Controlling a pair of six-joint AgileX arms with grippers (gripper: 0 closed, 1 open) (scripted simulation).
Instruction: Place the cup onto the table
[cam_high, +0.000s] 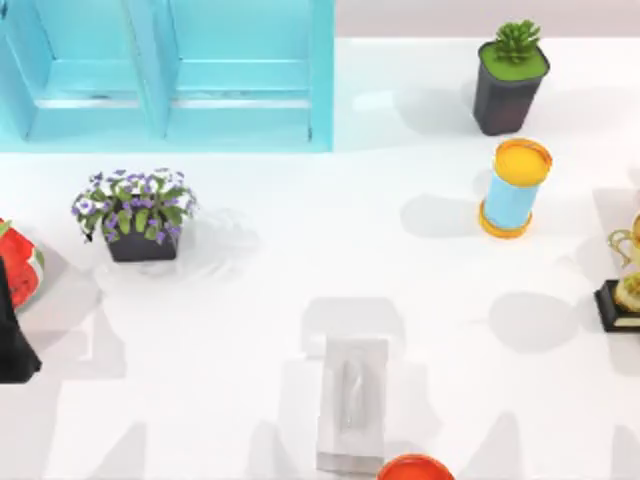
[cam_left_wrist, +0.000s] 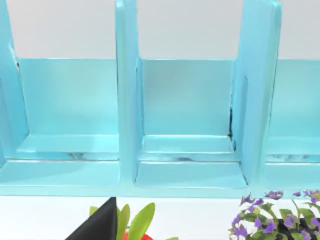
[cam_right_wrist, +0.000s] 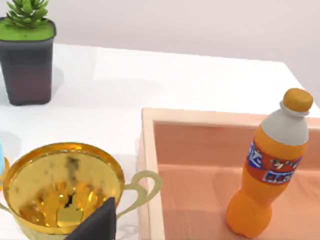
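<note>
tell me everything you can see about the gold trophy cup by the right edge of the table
The gold trophy is a shiny, metallic-looking bowl with a wide open mouth and curled handles, empty inside with dark reflections. In the top view it stands upright on a black base at the table's right edge, partly cut off. It sits beside a peach-coloured tray holding an orange soda bottle; contact with the tray is unclear.

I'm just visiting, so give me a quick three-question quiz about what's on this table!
1. True or false: the orange bottle leans inside the wooden tray.
2. What grows in the dark pot nearest the light-blue cylinder? A green succulent; B red rose; C palm tree.
3. Fill in: the flowering plant before the turquoise cabinet has ____ blooms.
Key: 1 true; 2 A; 3 purple.
</note>
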